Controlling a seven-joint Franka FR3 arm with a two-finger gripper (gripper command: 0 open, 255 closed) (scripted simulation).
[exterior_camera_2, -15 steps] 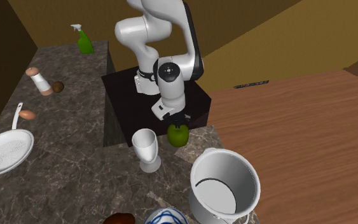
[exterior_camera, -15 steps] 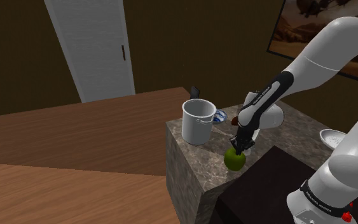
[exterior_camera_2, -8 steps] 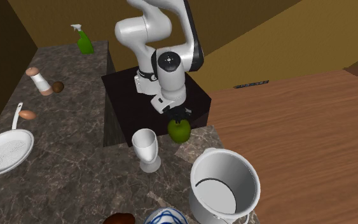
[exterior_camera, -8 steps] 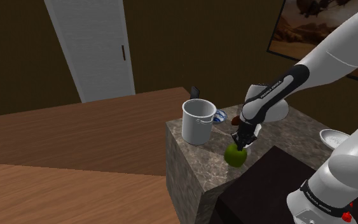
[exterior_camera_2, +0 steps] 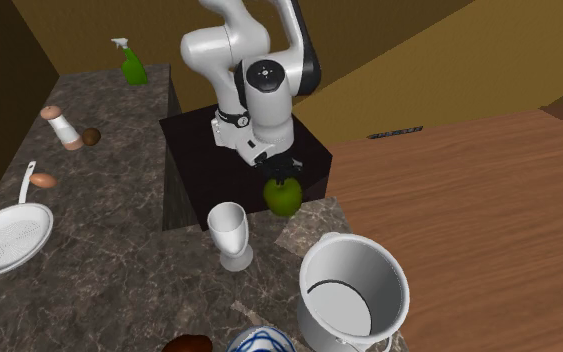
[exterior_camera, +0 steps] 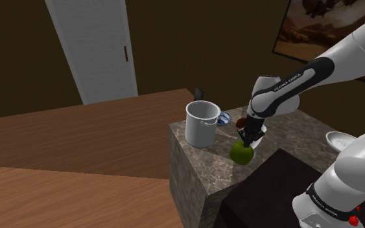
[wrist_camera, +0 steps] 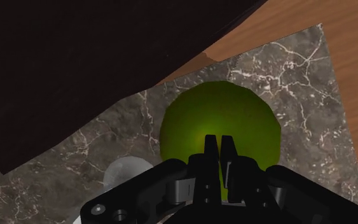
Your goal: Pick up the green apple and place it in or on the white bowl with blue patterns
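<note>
The shoulder view is dim and flat, its brown walls muted, so the white door (exterior_camera: 96, 48) and the white arm (exterior_camera: 343, 55) are its brightest parts. The second exterior view is lit more evenly, with only soft shading on the marbled counter (exterior_camera_2: 119, 260). In the wrist view the green apple (wrist_camera: 234, 121) carries a soft yellowish sheen at its middle, while the black hand (wrist_camera: 219, 141) and the stand (wrist_camera: 75, 63) sink into near-black with little detail; nothing is blurred.
</note>
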